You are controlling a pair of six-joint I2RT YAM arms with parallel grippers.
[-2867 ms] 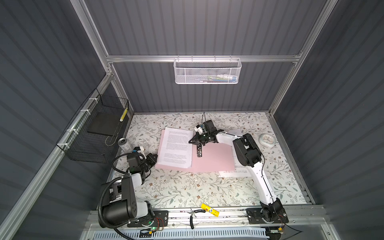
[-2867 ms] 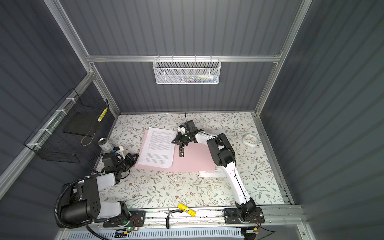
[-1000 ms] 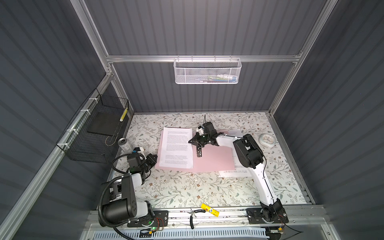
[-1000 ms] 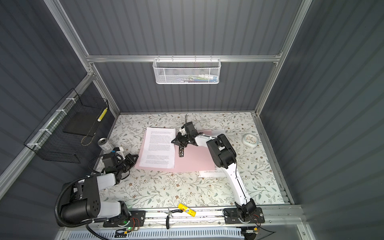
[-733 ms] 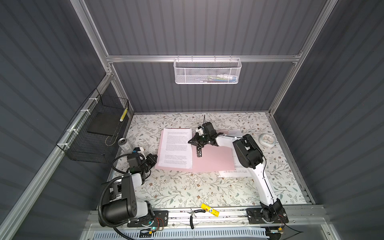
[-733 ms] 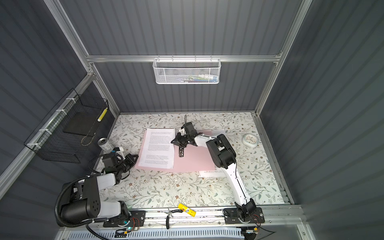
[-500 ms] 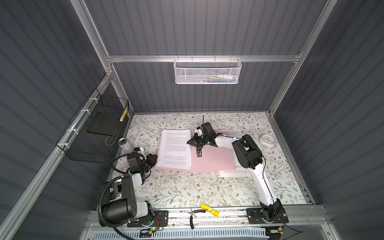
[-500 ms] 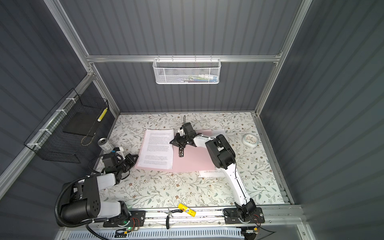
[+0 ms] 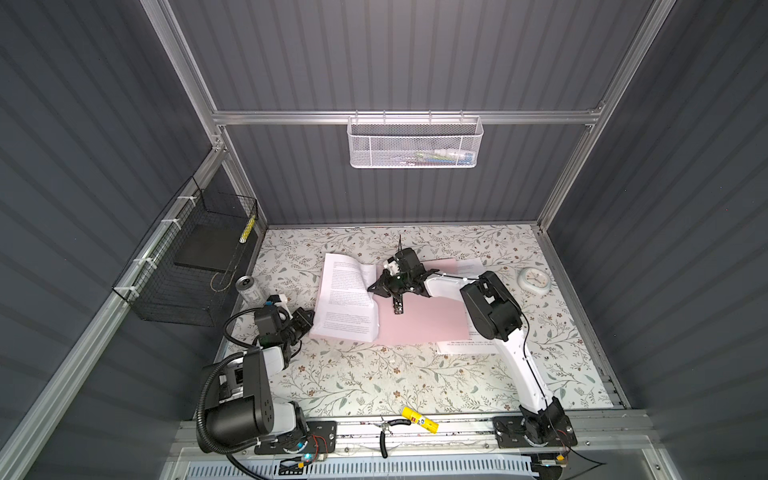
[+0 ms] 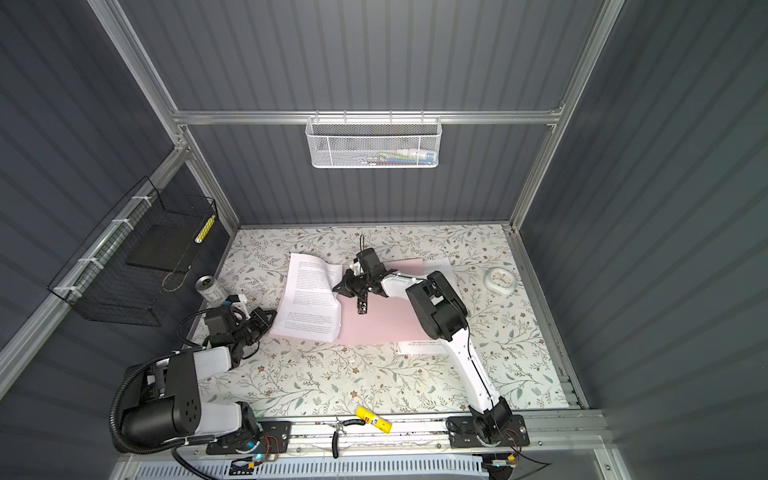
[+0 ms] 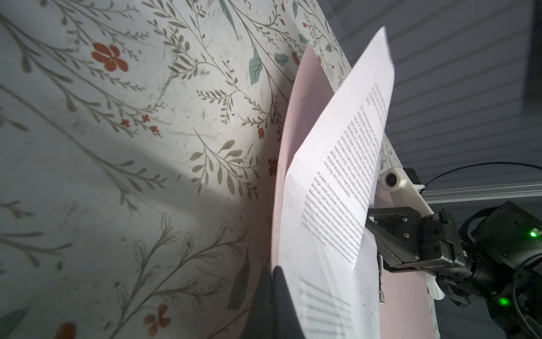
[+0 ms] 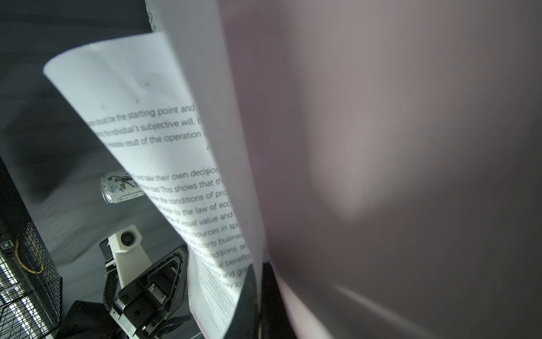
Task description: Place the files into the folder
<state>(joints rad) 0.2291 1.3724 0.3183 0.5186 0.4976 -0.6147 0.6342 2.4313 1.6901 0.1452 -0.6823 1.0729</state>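
Right claw (image 9: 372, 287), seen in both top views, is pinched shut on the right edge of a sheet (image 9: 347, 299). That sheet lies over the left half of the open pink folder (image 9: 428, 320), and the dark clip (image 9: 397, 306) is just right of the claw. Over the last few seconds this claw has crept left. The sheet lay nearly flat before; now it bows up, with its right edge lifted and a crease near its far right corner. Left claw (image 9: 308, 323) has not moved. It sits shut at the near left corner of sheet and folder. A second sheet (image 9: 465, 345) pokes out from under the folder's near right edge and a third sheet (image 9: 471, 264) from its far right, so both are still outside.

From the left wrist, the left claw (image 11: 272, 274) is closed right at the edge where sheet (image 11: 337, 176) and folder (image 11: 305, 97) meet. Whether it grips both, one or neither I cannot tell. The sheet arches off the pink, and the right claw (image 11: 372, 226) reaches in behind its raised edge.

From the right wrist, the sheet (image 12: 164, 152) runs down into the closed right claw (image 12: 258, 293) and curls away from the lens. A blurred pinkish surface fills the right half, and I cannot tell what it is.

My reading is that the leftward push is buckling the sheet rather than sliding it. It is over the folder but not settled or square, and the left claw may be blocking its travel. With two sheets still outside, the task looks well short of done.
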